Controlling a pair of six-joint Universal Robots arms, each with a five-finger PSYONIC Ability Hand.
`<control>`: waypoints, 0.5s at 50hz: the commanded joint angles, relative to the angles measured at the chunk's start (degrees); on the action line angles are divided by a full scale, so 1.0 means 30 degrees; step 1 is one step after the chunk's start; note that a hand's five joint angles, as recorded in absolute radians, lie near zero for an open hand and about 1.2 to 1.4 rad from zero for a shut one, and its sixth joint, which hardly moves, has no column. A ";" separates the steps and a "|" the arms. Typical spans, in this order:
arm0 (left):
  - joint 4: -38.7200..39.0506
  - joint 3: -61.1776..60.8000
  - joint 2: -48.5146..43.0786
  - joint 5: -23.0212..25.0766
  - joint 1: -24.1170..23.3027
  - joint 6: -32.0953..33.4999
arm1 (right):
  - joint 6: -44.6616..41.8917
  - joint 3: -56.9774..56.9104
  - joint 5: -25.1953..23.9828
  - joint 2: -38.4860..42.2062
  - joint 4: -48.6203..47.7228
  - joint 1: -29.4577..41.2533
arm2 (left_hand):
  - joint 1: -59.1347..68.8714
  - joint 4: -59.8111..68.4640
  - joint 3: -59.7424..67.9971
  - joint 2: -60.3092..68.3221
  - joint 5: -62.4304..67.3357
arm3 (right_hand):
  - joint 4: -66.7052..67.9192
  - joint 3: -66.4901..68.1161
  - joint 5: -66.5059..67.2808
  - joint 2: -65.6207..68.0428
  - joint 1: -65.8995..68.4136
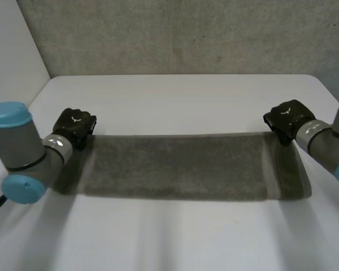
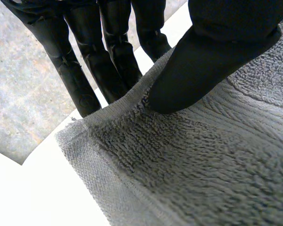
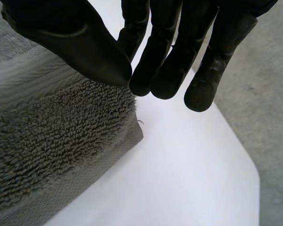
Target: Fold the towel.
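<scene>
Towel (image 1: 181, 166) lies spread across table (image 1: 181, 96), left hand (image 1: 74, 125) and right hand (image 1: 285, 117) each pinching a far corner under thumb; grasp looks set, next move needs an even lift toward near edge

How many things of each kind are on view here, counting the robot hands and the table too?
towel: 1
robot hand: 2, the left robot hand and the right robot hand
table: 1
total: 4
</scene>
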 commanded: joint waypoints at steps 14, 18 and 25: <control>0.0056 0.1375 -0.1198 -0.2544 -0.0929 -0.0007 | 0.0789 0.0325 0.1992 0.1236 -0.4591 0.0611 | -1.7481 -1.8683 -1.8627 -1.8654 -1.8477 | -2.2046 -2.2209 -2.3037 -2.2261 -2.2063; -0.0062 0.0734 -0.0849 -0.2895 -0.1193 -0.0036 | 0.1344 0.1462 0.1934 -0.0221 -0.4386 0.0524 | -1.7593 -1.8796 -1.8739 -1.8767 -1.8589 | -2.2046 -2.2209 -2.3037 -2.2261 -2.2063; 0.0173 -0.1174 0.1263 -0.2749 -0.0987 -0.0241 | 0.1433 0.4426 0.1845 -0.3187 -0.4327 0.0318 | -1.7537 -1.8740 -1.8683 -1.8711 -1.8533 | -2.2046 -2.2209 -2.3037 -2.2261 -2.2063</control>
